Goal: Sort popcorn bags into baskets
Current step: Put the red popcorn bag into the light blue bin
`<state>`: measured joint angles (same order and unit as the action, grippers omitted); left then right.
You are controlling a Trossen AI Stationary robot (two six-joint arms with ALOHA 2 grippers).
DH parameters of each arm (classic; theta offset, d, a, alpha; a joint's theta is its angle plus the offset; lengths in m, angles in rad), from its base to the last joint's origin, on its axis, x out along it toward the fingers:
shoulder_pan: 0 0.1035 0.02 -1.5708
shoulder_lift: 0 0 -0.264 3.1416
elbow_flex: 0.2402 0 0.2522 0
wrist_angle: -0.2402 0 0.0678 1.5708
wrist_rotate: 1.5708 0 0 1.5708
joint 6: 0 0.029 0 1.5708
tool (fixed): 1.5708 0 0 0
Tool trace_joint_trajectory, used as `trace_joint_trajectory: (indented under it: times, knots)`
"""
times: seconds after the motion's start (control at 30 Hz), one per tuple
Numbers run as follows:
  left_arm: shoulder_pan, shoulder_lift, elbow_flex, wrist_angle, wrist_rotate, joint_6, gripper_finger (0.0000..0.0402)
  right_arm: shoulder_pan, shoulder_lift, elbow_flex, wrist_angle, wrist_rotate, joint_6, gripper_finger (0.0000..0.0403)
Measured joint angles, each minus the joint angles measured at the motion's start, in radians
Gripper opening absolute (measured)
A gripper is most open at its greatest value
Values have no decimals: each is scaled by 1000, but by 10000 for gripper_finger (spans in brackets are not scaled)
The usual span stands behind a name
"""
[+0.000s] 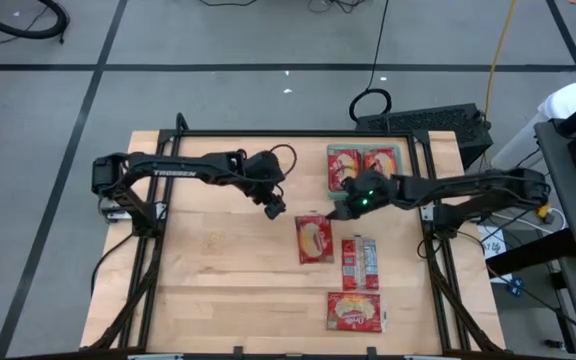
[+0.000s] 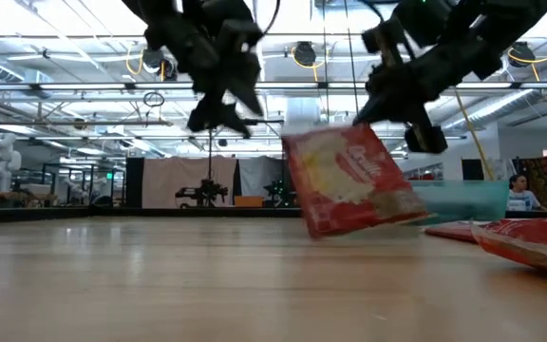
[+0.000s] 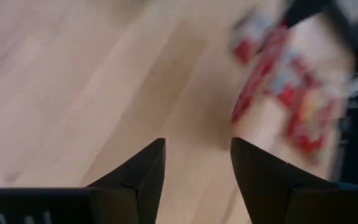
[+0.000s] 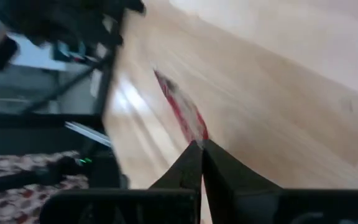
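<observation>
**A:** And the right gripper [image 1: 340, 211] has its fingers pinched tight on the top edge of a popcorn bag [image 1: 314, 240] near the middle of the wooden table [image 1: 218, 290]. In the low view that packet hangs in the air, clear of the table.

**B:** Looks light and floppy to me, a thin foil-like packet (probably slick too), so an edge pinch seems the sensible hold; expect it to dangle and swing.

**A:** The right arm reaches in from its side, wrist bent down over the bag, just in front of the teal basket [image 1: 363, 148], which already holds two bags.

**B:** And the left gripper [image 1: 274, 209]?

**A:** Hovering above bare wood just beside the bag, fingers apart, nothing between them. Two more packets, a narrow bag [image 1: 360, 262] and a flat bag [image 1: 354, 311], lie nearer the front edge.
</observation>
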<state>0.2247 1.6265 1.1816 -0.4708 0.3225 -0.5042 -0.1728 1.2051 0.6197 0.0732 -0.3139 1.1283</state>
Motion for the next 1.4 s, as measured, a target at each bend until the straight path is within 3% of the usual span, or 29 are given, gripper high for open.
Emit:
trace_joint_trajectory:
  times: [0.13, 0.37, 0.47, 0.7, 0.97, 1.17, 1.4]
  knots:
    - [13, -80, 0, 106, 6, 20, 206, -59, -94, 3, -1, -5, 9, 0]
    - [43, -194, 2, 213, -213, 200, 261, -176, -238, 3, 12, -3, 11, 0]
    - [75, -201, 2, 219, -254, 223, 284, -212, -275, 12, 11, -2, 11, 0]
    - [132, -198, 0, 272, -211, 220, 311, -301, -294, 124, 23, -4, -1, 0]
    - [164, -201, 0, 586, -140, 126, 294, -426, -241, 335, 27, -1, -101, 0]
    - [190, -190, 0, 726, -139, 97, 279, -500, -152, 514, 24, -5, -150, 0]
    - [217, -111, 0, 859, -79, -8, 297, -527, -22, 751, 30, -15, -212, 0]
